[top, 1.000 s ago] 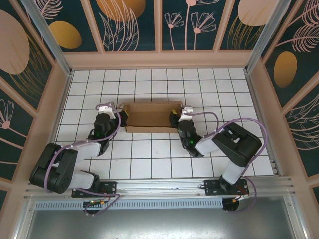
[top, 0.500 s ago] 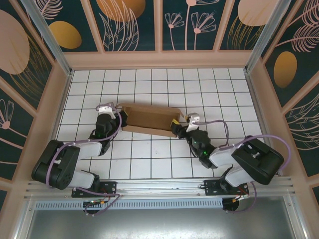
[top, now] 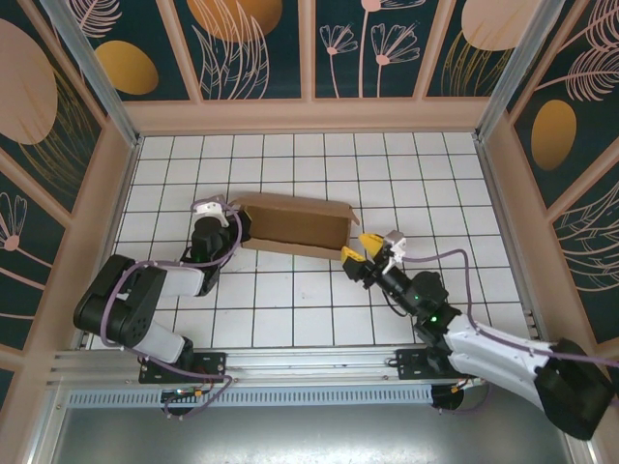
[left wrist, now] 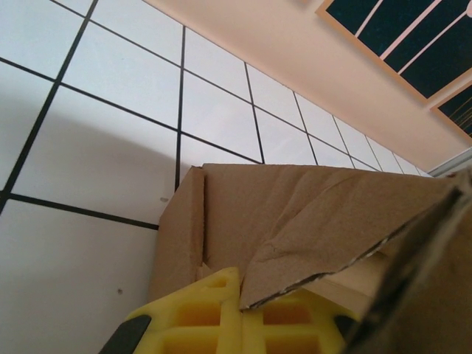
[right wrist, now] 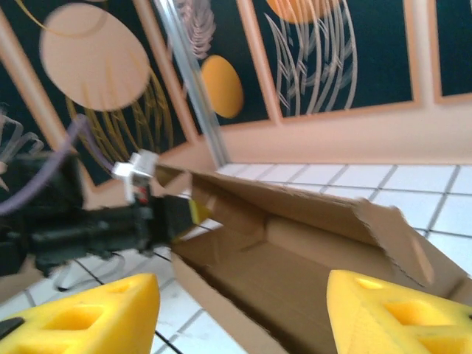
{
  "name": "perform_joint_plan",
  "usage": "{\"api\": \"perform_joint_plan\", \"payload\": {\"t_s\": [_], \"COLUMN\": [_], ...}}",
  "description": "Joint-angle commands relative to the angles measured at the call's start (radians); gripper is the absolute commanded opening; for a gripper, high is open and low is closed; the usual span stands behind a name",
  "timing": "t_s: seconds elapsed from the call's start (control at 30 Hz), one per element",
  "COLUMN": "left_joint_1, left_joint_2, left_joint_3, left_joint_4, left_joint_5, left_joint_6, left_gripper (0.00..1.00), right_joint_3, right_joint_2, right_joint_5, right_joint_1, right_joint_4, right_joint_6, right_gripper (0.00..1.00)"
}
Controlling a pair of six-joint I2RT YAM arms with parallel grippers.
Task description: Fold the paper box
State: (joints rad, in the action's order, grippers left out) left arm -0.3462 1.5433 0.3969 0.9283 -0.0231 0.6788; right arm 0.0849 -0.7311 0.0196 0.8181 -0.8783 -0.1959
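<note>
Right gripper [top: 359, 247] stands open, its yellow fingers well apart with nothing between them. It sits just beside the near right corner of the paper box [top: 290, 225] and is aimed into it. Left gripper [top: 228, 230] is closed at the opposite end. You appear to have the left end wall [left wrist: 181, 236] pinched there, though cardboard partly hides the contact.

Your tiled table [top: 290, 309] carries the paper box near its middle, between the two arms. It lies slightly skewed, with its long walls raised and its top open. The right end flap [top: 350, 215] leans outward, untucked. In the right wrist view a long flap [right wrist: 324, 210] with a ragged edge hangs over the cavity.

Assessment: folding is partway, with the walls up but the ends and lid unfinished. The step in hand looks to be closing the right end. Your next move calls for taking that loose end flap and turning it inward along its crease. Your left side should anchor the box meanwhile, so the wall does not buckle.
</note>
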Motion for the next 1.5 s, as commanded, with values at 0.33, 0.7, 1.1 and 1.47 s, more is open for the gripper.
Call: {"api": "perform_joint_plan", "payload": {"t_s": [0.33, 0.7, 1.1, 1.47], "left_joint_1": [-0.043, -0.043, -0.043, -0.034], "left_joint_2": [0.163, 0.061, -0.45, -0.632], "left_joint_3": [0.071, 0.031, -0.104, 0.216], "left_joint_4": [0.087, -0.018, -0.558, -0.853], "left_joint_5": [-0.02, -0.046, 0.199, 0.357], "left_joint_6": [0.015, 0.054, 0.136, -0.102], "left_gripper": [0.0, 0.4, 0.34, 0.43], "right_joint_3": [0.479, 0.821, 0.868, 0.838], "right_joint_2": [-0.099, -0.554, -0.606, -0.637], "right_joint_5": [0.111, -0.087, -0.044, -0.049], "right_joint_1": [-0.037, -0.266, -0.312, -0.36], "right_joint_4": [0.553, 0.783, 0.787, 0.846], "right_joint_6": [-0.013, -0.213, -0.16, -0.175], "right_gripper": [0.31, 0.21, 0.29, 0.44]}}
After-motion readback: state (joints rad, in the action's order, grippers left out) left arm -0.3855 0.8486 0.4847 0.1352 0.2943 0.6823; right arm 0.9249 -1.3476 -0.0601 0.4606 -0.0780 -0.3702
